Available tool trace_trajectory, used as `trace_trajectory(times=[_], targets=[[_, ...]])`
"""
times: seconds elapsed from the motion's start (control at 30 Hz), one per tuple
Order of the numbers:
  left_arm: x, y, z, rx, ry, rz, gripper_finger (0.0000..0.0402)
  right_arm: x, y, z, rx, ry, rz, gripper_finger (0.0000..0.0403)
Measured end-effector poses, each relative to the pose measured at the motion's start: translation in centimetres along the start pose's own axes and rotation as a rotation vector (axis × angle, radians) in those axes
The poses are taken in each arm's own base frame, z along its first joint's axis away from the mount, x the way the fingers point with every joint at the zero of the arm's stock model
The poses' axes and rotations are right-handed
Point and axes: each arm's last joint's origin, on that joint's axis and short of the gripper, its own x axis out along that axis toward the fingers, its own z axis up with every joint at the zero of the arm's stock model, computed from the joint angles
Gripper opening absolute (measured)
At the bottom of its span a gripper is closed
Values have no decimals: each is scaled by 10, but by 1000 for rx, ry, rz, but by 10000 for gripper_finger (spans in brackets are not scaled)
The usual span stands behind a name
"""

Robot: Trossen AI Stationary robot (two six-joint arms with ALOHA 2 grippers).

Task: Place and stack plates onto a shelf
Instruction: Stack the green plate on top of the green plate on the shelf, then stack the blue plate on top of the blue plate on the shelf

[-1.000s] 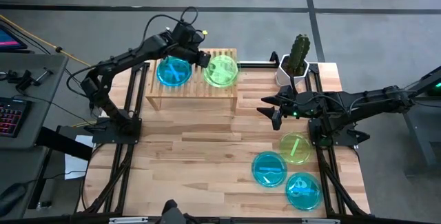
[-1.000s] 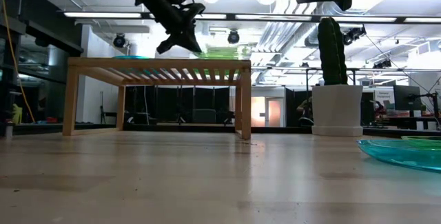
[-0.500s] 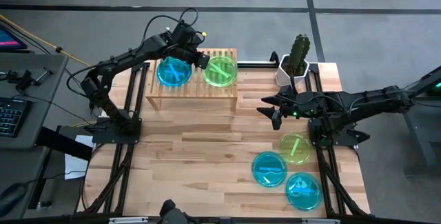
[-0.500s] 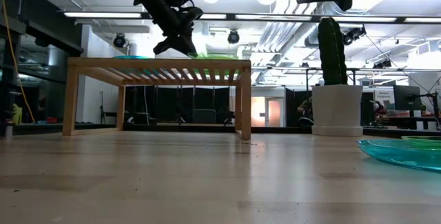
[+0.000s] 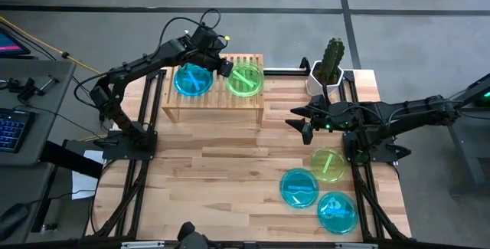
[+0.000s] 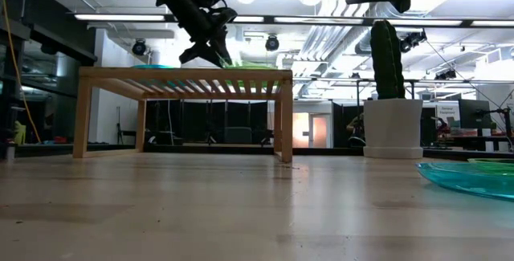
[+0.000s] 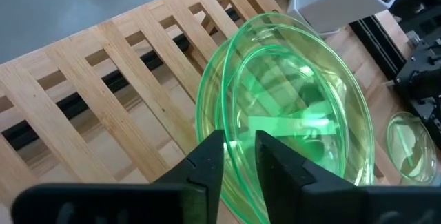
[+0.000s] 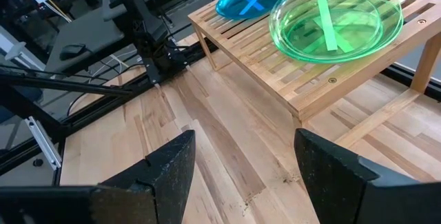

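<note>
Plates on the shelf (image 5: pixel 214 96) number two stacks: a blue plate (image 5: pixel 192 80) at its left half and a green stack (image 5: pixel 246 79) at its right half, the green rim reaching almost to the shelf's right edge. Between the two lies a narrow strip of bare slats. The left gripper (image 5: pixel 223 66) sits in that strip at the green stack's left rim, its fingers (image 7: pixel 210 163) starting to open at the rim; the wrist view shows two green rims nested one inside the other, lying on the slats. The left arm reaches in from the shelf's left, elbow raised, wrist bent down toward the shelf top.

Right of the shelf, past a stretch of bare table (image 5: pixel 230 165), the right gripper (image 5: pixel 301 122) hovers over the wood with fingers (image 8: pixel 158 176) spread apart and nothing between them, pointing back toward the shelf. A potted cactus (image 5: pixel 331 63) stands just right of the shelf's far corner. Well apart from the shelf, at the near right, lie a green plate (image 5: pixel 329 165) and two blue plates (image 5: pixel 299 188) (image 5: pixel 337 211), their rims close together.

The plates are thin, translucent and shallow; the shelf is pale slatted wood on solid legs.
</note>
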Motion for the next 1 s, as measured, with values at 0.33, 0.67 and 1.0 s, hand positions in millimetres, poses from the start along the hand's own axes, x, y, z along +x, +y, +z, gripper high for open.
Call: trace_trajectory(times=[0.33, 0.67, 1.0], targets=[[-10, -1, 3, 29, -43, -11, 134, 0, 0, 0, 2, 0, 0, 231], [-45, 2, 12, 30, -176, -38, 156, 0, 0, 0, 33, -2, -2, 231], [-142, -65, -10, 272, -535, -352, 156, 0, 1, 5, 47, -76, -29, 231]])
